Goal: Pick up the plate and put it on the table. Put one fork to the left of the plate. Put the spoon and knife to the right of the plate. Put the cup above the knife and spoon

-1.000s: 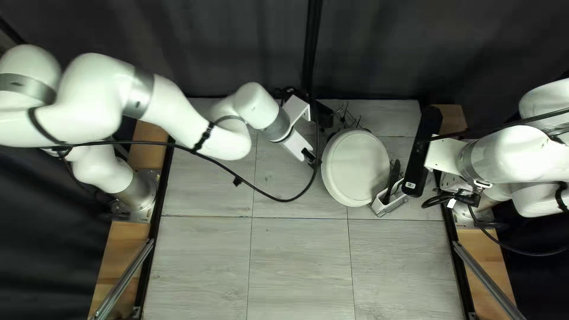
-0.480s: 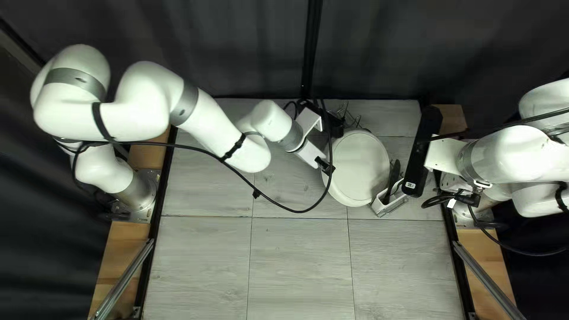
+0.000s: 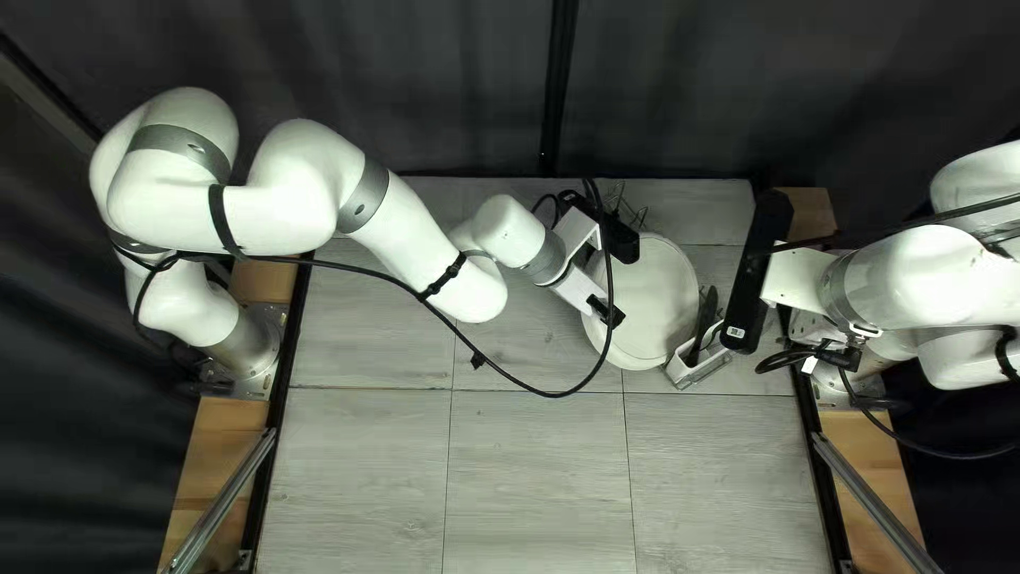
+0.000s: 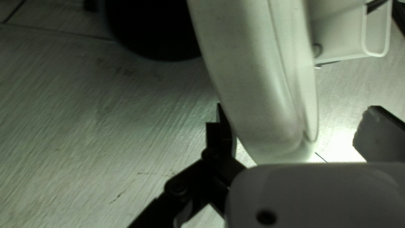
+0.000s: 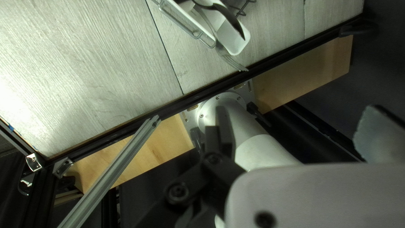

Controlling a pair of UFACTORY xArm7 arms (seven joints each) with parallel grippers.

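So the plate [image 3: 664, 303] sat near the counter's [image 3: 537, 462] far side, tipped up by the wire rack [image 3: 627, 209], I'd guess, which left its rim handy to grab. White caddy [image 3: 691, 370] was right beside it, presumably keeping the cutlery [image 3: 707, 310] upright and easy to pick out. The left pincer [image 4: 295, 120] was spread around the rim, one finger right by the plate's face, the other well apart past its back, so no pinch there. Might've been a second rim in there too, so risk of a double grab imo. The right pincer [image 5: 295, 119] was spread with nothing in it, well away from the plate.
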